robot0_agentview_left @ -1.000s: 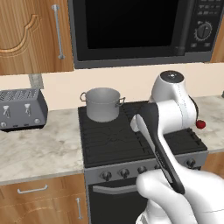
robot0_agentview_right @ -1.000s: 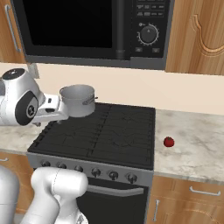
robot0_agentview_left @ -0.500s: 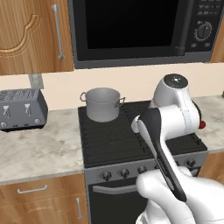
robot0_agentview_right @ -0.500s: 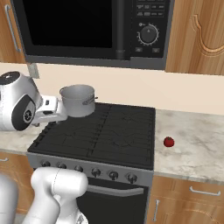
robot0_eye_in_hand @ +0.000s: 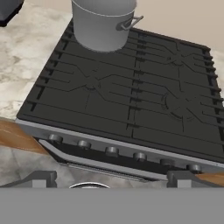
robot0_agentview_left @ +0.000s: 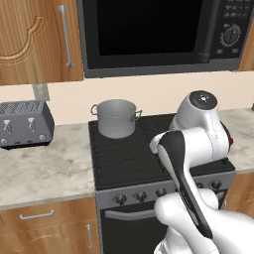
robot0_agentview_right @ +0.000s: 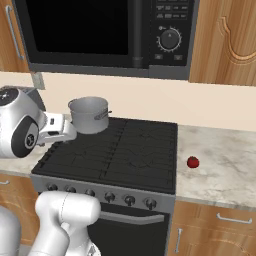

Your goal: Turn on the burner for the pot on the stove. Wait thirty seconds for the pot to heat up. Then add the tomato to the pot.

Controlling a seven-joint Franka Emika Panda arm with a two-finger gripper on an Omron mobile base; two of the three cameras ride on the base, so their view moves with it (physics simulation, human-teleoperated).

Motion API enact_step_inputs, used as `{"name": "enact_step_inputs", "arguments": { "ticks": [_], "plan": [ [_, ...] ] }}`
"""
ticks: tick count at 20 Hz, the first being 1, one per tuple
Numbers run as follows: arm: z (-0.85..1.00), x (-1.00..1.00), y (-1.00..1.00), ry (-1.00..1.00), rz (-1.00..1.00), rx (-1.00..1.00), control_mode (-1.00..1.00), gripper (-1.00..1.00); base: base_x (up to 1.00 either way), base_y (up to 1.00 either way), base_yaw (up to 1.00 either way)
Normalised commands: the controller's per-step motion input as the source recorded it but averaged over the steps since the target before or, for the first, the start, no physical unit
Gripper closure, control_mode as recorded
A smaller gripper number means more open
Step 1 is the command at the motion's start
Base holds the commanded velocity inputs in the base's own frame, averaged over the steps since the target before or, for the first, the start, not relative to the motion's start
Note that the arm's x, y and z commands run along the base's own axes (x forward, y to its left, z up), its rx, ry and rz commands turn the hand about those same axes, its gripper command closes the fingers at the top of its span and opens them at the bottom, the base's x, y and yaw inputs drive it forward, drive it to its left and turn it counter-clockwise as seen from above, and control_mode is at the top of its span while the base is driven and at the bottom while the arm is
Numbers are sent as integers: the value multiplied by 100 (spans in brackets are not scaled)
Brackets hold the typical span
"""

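Observation:
The grey metal pot (robot0_agentview_left: 116,118) (robot0_agentview_right: 89,115) (robot0_eye_in_hand: 103,24) stands lidless on the back left burner of the black stove (robot0_agentview_left: 130,155) (robot0_agentview_right: 116,155) (robot0_eye_in_hand: 131,100). A row of round black knobs (robot0_eye_in_hand: 111,150) (robot0_agentview_right: 130,200) lines the stove's silver front strip. On the counter right of the stove lies the small red tomato (robot0_agentview_right: 193,162), of which a sliver shows past the arm (robot0_agentview_left: 231,141). My gripper (robot0_eye_in_hand: 112,180) hangs in front of and above the knob strip, open, its fingertips (robot0_eye_in_hand: 43,178) far apart with nothing between them.
A grey toaster (robot0_agentview_left: 25,124) (robot0_eye_in_hand: 8,8) sits on the marble counter (robot0_agentview_left: 49,171) left of the stove. A black microwave (robot0_agentview_left: 154,30) (robot0_agentview_right: 105,30) hangs above it, between wooden cabinets (robot0_agentview_right: 225,40). My white arm (robot0_agentview_left: 191,149) crosses the stove's right side.
The arm has swung a little, its elbow drifting right in the left base view and left in the right base view. Pot and tomato stay put, and the gripper stays open.

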Motion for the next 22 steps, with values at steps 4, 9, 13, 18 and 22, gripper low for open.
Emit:
{"name": "enact_step_inputs", "arguments": {
  "ticks": [4,9,13,18,22],
  "plan": [
    [0,0,0,0,0,0,-100,-100,0,0,0],
    [0,0,0,0,0,0,-100,-100,0,0,0],
    [0,0,0,0,0,0,-100,-100,0,0,0],
    [0,0,-9,0,0,0,-100,-100,0,0,0],
    [0,0,-39,0,0,0,-100,-100,0,0,0]
  ]
}}
